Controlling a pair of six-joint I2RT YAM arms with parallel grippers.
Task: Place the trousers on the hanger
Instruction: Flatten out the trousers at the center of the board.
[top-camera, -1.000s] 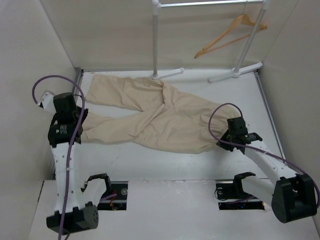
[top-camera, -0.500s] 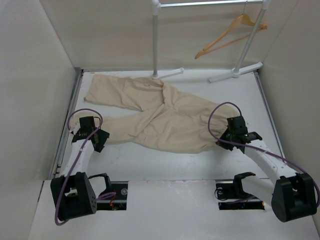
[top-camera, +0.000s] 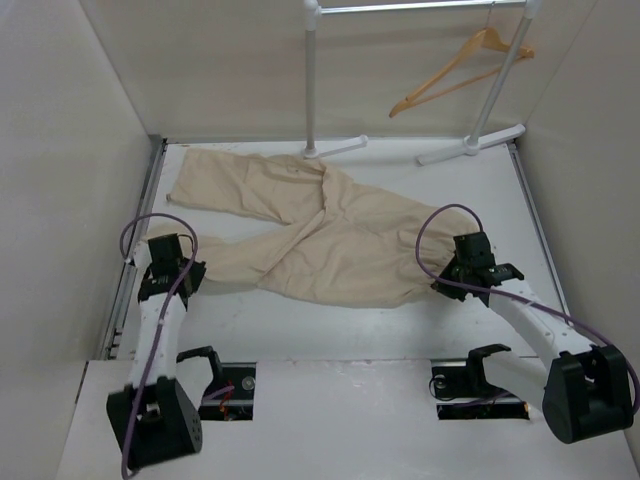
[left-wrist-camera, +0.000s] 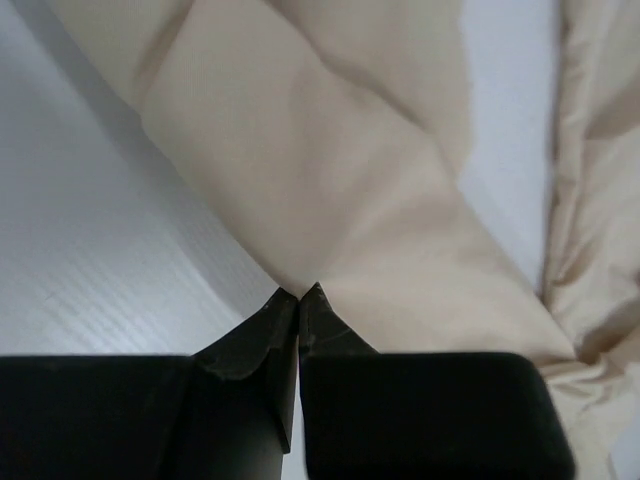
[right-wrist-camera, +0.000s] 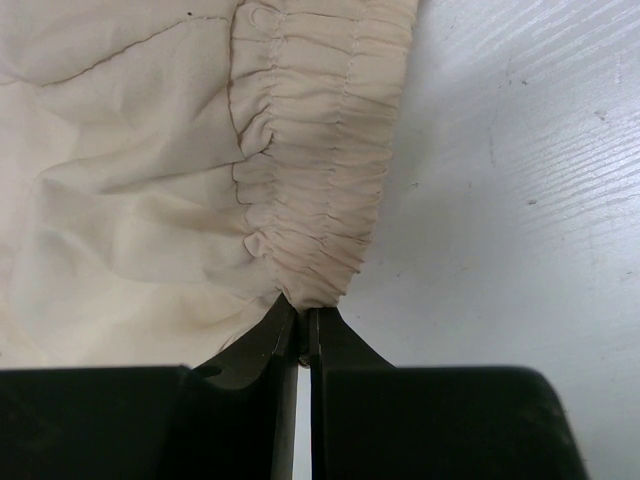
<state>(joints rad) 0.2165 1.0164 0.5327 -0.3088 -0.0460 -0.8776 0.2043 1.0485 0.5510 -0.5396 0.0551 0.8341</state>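
Observation:
The beige trousers (top-camera: 330, 240) lie flat on the white table, legs to the left and gathered waist to the right. My left gripper (top-camera: 173, 268) is low at the end of the near leg. In the left wrist view its jaws are shut, with the cloth edge (left-wrist-camera: 330, 200) pinched at the tips of the left gripper (left-wrist-camera: 298, 293). My right gripper (top-camera: 449, 276) is shut on the elastic waistband (right-wrist-camera: 315, 180), which bunches into the tips of the right gripper (right-wrist-camera: 303, 310). The wooden hanger (top-camera: 460, 72) hangs on the rack at the back right, away from both grippers.
The white rack stands at the back with its left pole (top-camera: 311, 80), right pole (top-camera: 500, 90) and feet on the table. Beige walls close in the left, back and right. The table's bare surface (top-camera: 330, 325) lies in front of the trousers.
My left arm has dropped from a raised pose over the table's left side to the end of the near leg. The right arm and the trousers have hardly moved.

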